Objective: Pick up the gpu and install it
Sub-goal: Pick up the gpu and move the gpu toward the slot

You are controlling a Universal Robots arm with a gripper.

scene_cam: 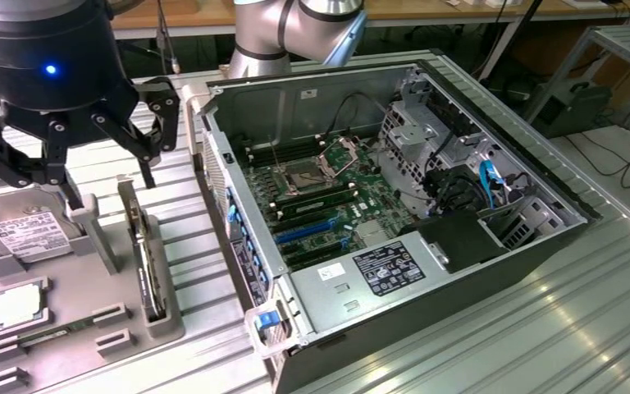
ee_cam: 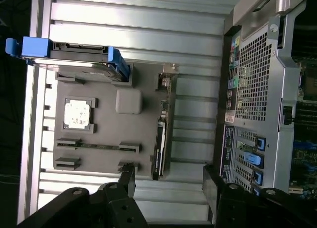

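Observation:
The gpu [scene_cam: 143, 254] is a thin dark card standing on edge in a slot of the grey holder tray [scene_cam: 75, 308], on the exterior view's left. My black gripper [scene_cam: 112, 189] hangs just above its far end, fingers spread open with nothing between them. In the wrist view the gpu [ee_cam: 161, 139] appears edge-on with its silvery bracket [ee_cam: 167, 82] at one end. The open gripper [ee_cam: 168, 183] straddles the line of the card without touching it. The open computer case [scene_cam: 403, 205] lies beside the tray, its motherboard and blue expansion slots [scene_cam: 309, 234] exposed.
The holder tray [ee_cam: 104, 153] also carries a hard drive [scene_cam: 25, 230] in a blue-handled caddy [ee_cam: 79, 57], a processor [scene_cam: 14, 304] and a memory stick [scene_cam: 52, 332]. The case wall [ee_cam: 267, 89] stands close to the tray. Everything rests on a ribbed aluminium table [scene_cam: 512, 328].

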